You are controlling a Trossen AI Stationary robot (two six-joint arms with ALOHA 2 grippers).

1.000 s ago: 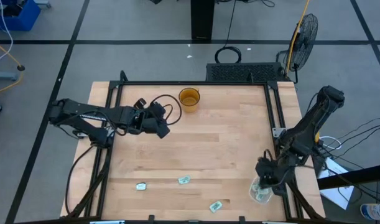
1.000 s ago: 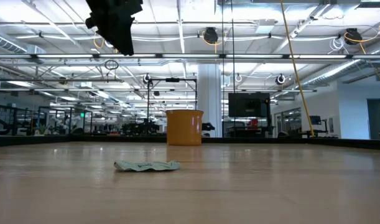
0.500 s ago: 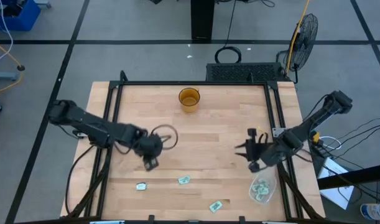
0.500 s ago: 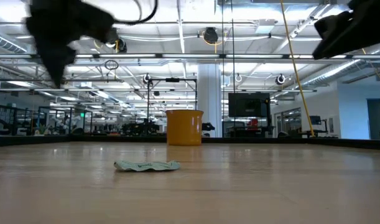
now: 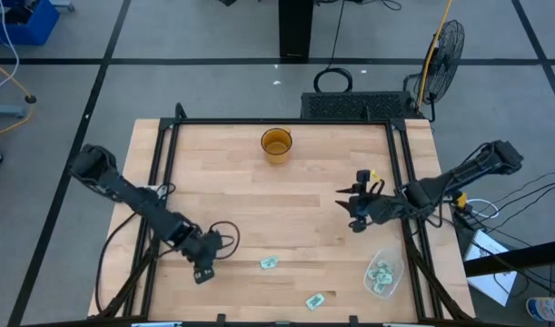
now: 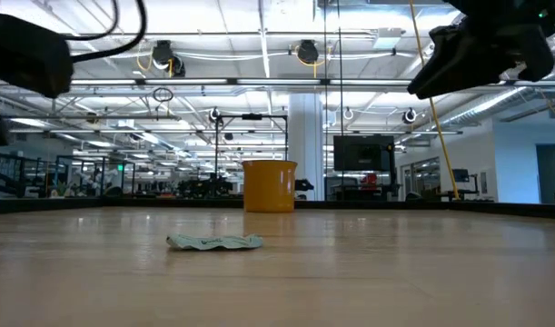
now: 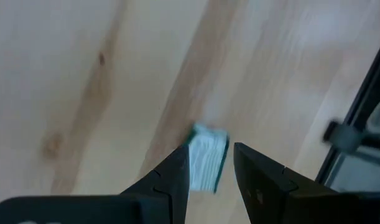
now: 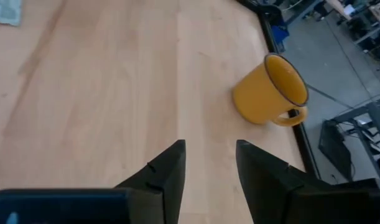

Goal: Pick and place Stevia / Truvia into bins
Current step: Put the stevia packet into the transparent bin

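A green-white sachet (image 7: pixel 208 157) lay flat on the table (image 5: pixel 295 209) near its left front corner, right between my left gripper (image 7: pixel 211 163) fingertips, jaws apart, not gripping. Two more sachets (image 5: pixel 269 263) (image 5: pixel 315 301) lay along the front edge. More sat inside the clear tub (image 5: pixel 382 275) at front right. No print readable. Amber cup (image 5: pixel 276 145) stood at the back. My right gripper (image 8: pixel 209 155) hovered mid-right, fingers parted, empty.

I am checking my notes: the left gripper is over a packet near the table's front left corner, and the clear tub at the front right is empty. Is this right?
Not quite. The clear tub is not empty: the high view shows packets lying in it. The rest holds: the left gripper is over a packet near the table's front left corner, its fingers open around it.
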